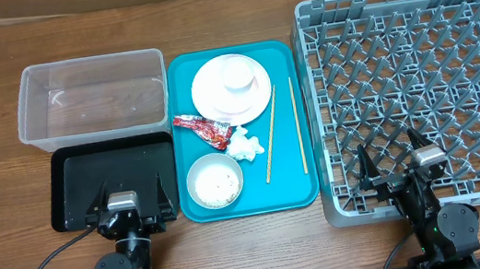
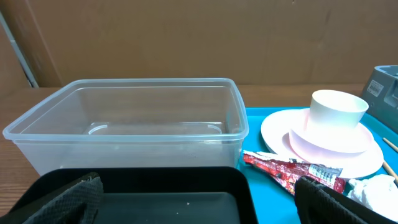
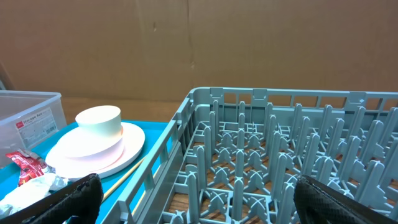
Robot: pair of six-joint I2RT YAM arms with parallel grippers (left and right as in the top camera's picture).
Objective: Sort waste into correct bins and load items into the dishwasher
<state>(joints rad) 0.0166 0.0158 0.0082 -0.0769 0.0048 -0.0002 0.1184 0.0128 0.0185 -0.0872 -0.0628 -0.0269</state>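
Note:
On the teal tray (image 1: 289, 182) lie a red wrapper (image 1: 202, 129), a white tissue (image 1: 243, 144), a bowl (image 1: 214, 180) holding rice grains, two chopsticks (image 1: 271, 133) and stacked plates (image 1: 216, 96) with a cup (image 1: 237, 77) on top. The clear tub (image 1: 92, 103) and black tray (image 1: 109, 166) sit to the left, the grey dish rack (image 1: 316, 115) to the right. My left gripper (image 1: 130, 192) hangs open over the black tray's near edge (image 2: 155, 180). Over the rack's near left corner (image 3: 280, 155), my right gripper (image 1: 391, 157) is open. Both hold nothing.
The wooden table runs past the tub on the left and in front of the trays. Brown cardboard walls stand behind the table. A black cable (image 1: 48, 266) trails from the left gripper's wrist.

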